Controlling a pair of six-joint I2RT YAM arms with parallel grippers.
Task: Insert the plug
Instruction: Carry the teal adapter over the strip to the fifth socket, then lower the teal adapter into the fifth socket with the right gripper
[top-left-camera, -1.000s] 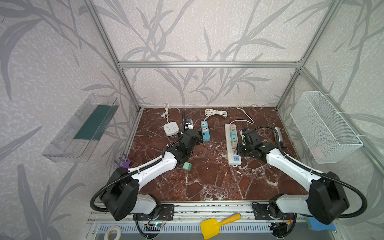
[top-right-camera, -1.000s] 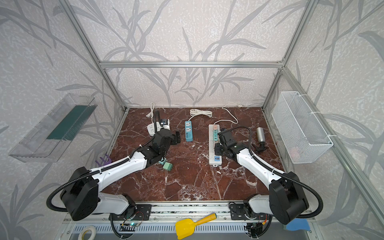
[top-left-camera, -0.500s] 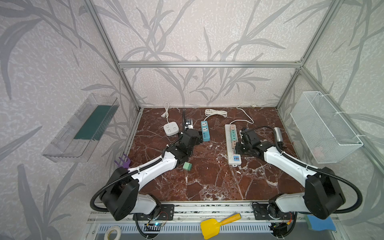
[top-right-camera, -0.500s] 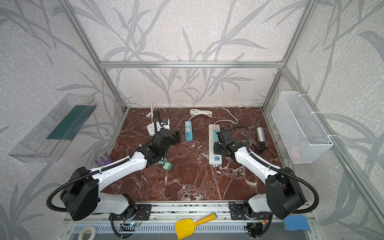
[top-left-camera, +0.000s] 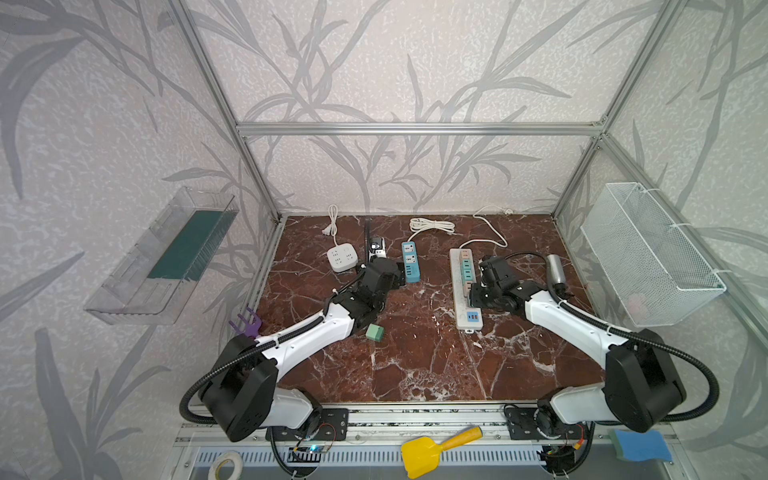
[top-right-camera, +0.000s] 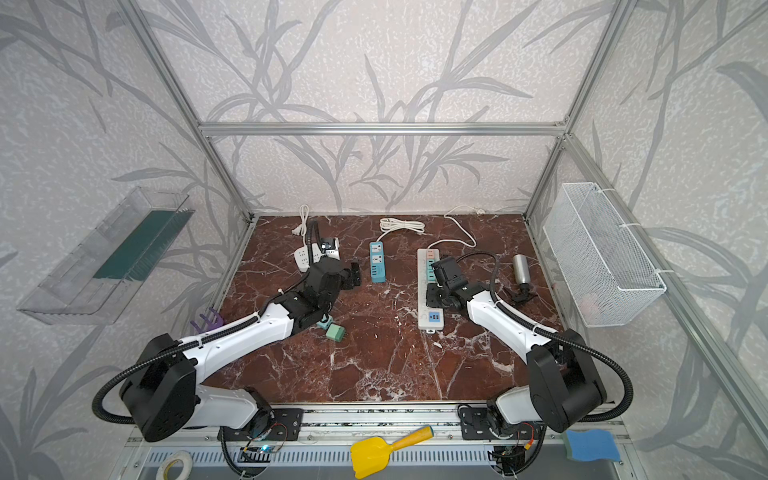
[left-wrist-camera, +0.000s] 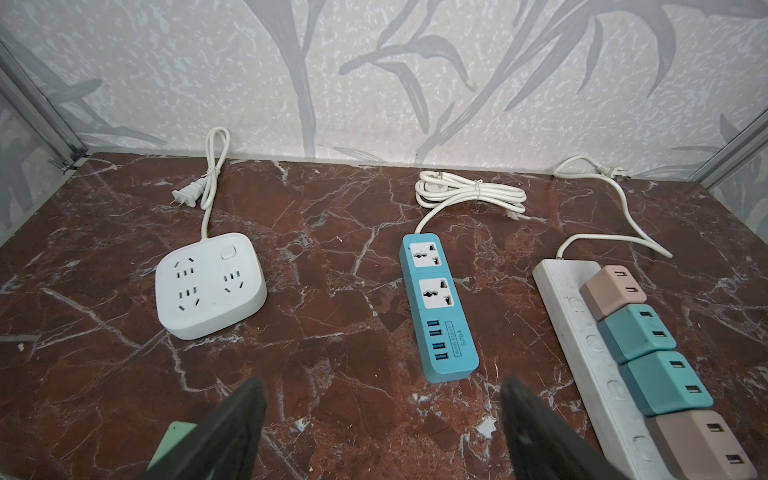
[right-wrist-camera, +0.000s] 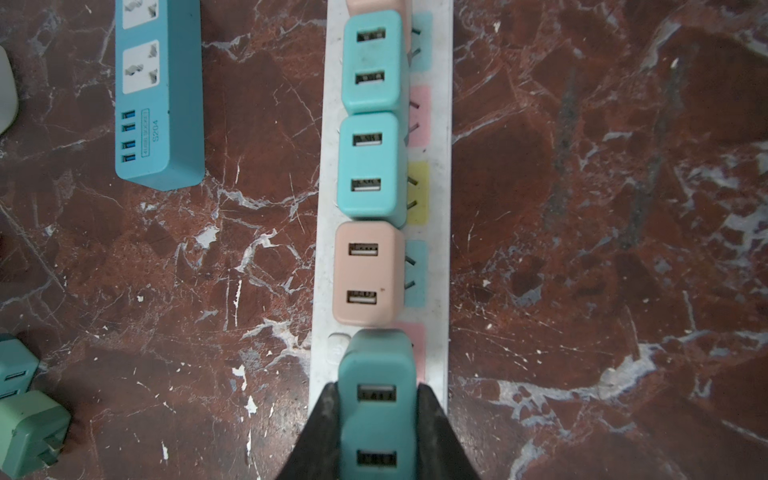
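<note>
One teal plug (right-wrist-camera: 376, 361) is clamped between the narrowed jaws of the right gripper (right-wrist-camera: 376, 388) over the long white strip (right-wrist-camera: 438, 249), just nearer than four seated plugs (right-wrist-camera: 368, 274); whether its prongs are in cannot be told. The left gripper (left-wrist-camera: 381, 384) is held wide and empty near the blue strip (left-wrist-camera: 440, 316). Two loose plugs (right-wrist-camera: 29, 432) and one square white socket block (left-wrist-camera: 210, 286) lie leftward.

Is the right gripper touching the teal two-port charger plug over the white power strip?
Touching. Right wrist view: right gripper fingers press both sides of the teal charger plug.
</note>
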